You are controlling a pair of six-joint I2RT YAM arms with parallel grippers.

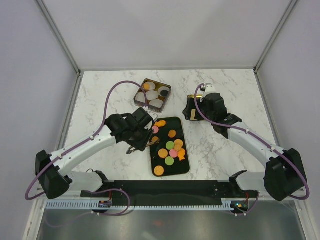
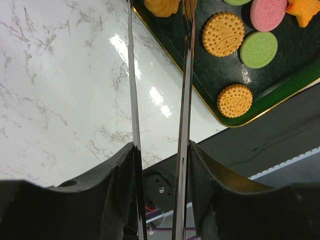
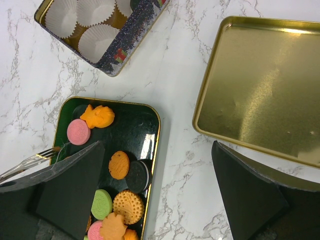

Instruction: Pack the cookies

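Observation:
Several cookies [image 1: 170, 146] in orange, pink, green and dark brown lie on a black gold-rimmed tray [image 1: 176, 125]. My left gripper [image 1: 136, 139] sits at the tray's left edge, shut on thin metal tongs [image 2: 187, 75]. The tong blades reach toward an irregular orange cookie [image 2: 162, 6] at the top of the left wrist view. Round orange [image 2: 223, 33], green [image 2: 258, 49] and pink [image 2: 268, 13] cookies lie to the right. My right gripper [image 3: 160, 200] is open and empty above bare marble, between the tray [image 3: 130, 125] and a gold lid [image 3: 265, 85].
A square tin [image 1: 152, 93] behind the tray holds white paper cups [image 3: 97, 40]; one cup holds a dark cookie [image 1: 163, 92], another an orange one [image 1: 146, 86]. The gold lid [image 1: 190, 114] lies right of the tray. A black base bar [image 1: 175, 187] runs along the near edge.

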